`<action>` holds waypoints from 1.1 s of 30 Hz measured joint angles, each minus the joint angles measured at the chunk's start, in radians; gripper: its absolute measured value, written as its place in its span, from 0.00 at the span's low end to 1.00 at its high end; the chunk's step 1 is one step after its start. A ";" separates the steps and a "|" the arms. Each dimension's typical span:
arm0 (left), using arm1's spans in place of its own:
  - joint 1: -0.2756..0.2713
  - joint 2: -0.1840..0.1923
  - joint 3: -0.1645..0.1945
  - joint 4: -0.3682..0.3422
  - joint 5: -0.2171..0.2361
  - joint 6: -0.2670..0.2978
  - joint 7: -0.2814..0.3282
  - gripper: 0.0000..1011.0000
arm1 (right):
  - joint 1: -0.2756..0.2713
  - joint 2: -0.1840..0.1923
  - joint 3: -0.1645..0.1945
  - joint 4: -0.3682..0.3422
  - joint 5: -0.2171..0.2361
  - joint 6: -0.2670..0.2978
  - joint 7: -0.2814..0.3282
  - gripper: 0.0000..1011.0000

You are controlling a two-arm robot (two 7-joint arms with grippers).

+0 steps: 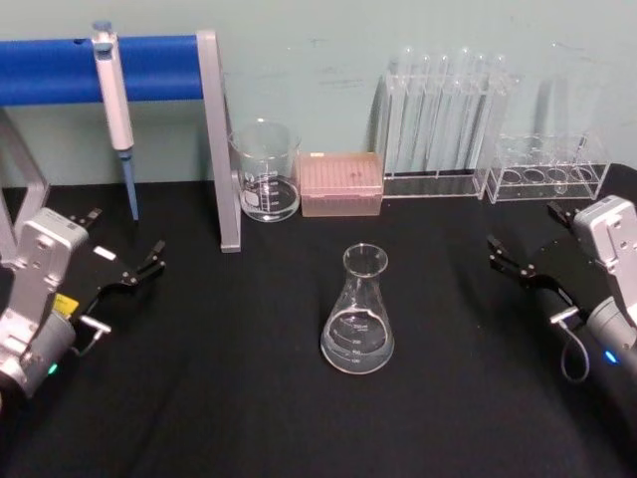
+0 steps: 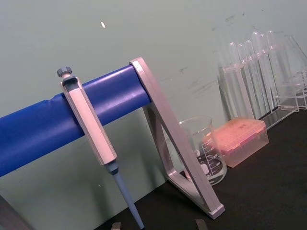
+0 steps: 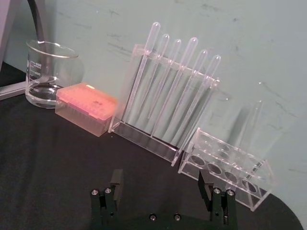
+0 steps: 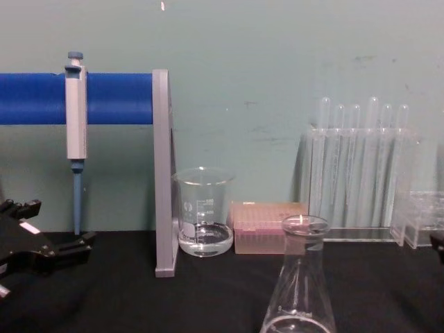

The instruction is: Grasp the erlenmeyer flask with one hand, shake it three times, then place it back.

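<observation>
Flask (image 1: 357, 329) stands on the surface (image 1: 229, 398), open room all round; left gripper (image 1: 152, 259) at 9 o'clock, right gripper (image 1: 496, 252) at 3, both spread.

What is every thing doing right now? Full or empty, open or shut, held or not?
Flask, upright on the table, a little clear liquid, not held.
Beaker, upright, a little clear liquid.
Pipette, hanging on the blue bar.
Tip box, shut.
Test tubes, standing in their rack, look empty.
Left gripper, open, empty.
Right gripper, open, empty.
</observation>
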 joint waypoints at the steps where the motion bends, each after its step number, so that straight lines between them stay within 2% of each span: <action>1: 0.000 0.000 0.000 0.000 0.000 0.000 0.000 0.99 | -0.006 0.003 0.007 -0.007 -0.003 0.002 0.001 0.99; 6: 0.000 0.000 0.000 0.000 0.000 0.000 0.000 0.99 | -0.036 0.019 0.029 -0.039 -0.003 0.007 0.013 0.99; 12: 0.000 0.000 0.000 0.000 0.000 0.000 0.000 0.99 | -0.102 0.064 0.072 -0.111 0.057 0.024 0.085 0.99; 14: 0.000 0.000 0.000 0.000 0.000 0.000 0.000 0.99 | -0.108 0.068 0.076 -0.118 0.065 0.026 0.092 0.99; 19: 0.000 0.000 0.000 0.000 0.000 0.000 0.000 0.99 | -0.163 0.109 0.120 -0.198 0.147 0.057 0.179 0.99; 22: 0.000 0.000 0.000 0.000 0.000 0.000 0.000 0.99 | -0.180 0.121 0.134 -0.224 0.180 0.067 0.217 0.99; 25: 0.000 0.000 0.000 0.000 0.000 0.000 0.000 0.99 | -0.195 0.132 0.148 -0.253 0.236 0.079 0.288 0.99; 27: 0.000 0.000 0.000 0.000 0.000 0.000 0.000 0.99 | -0.197 0.133 0.152 -0.260 0.260 0.084 0.321 0.99; 28: 0.000 0.000 0.000 0.000 0.000 0.000 0.000 0.99 | -0.196 0.131 0.156 -0.263 0.290 0.091 0.355 0.99; 29: 0.000 0.000 0.000 0.000 0.000 0.000 0.000 0.99 | -0.196 0.131 0.156 -0.263 0.290 0.091 0.355 0.99; 31: 0.000 0.000 0.000 0.000 0.000 0.000 0.000 0.99 | -0.186 0.121 0.159 -0.261 0.347 0.112 0.426 0.99; 33: 0.000 0.000 0.000 0.000 0.000 0.000 0.000 0.99 | -0.177 0.116 0.157 -0.257 0.363 0.120 0.456 0.99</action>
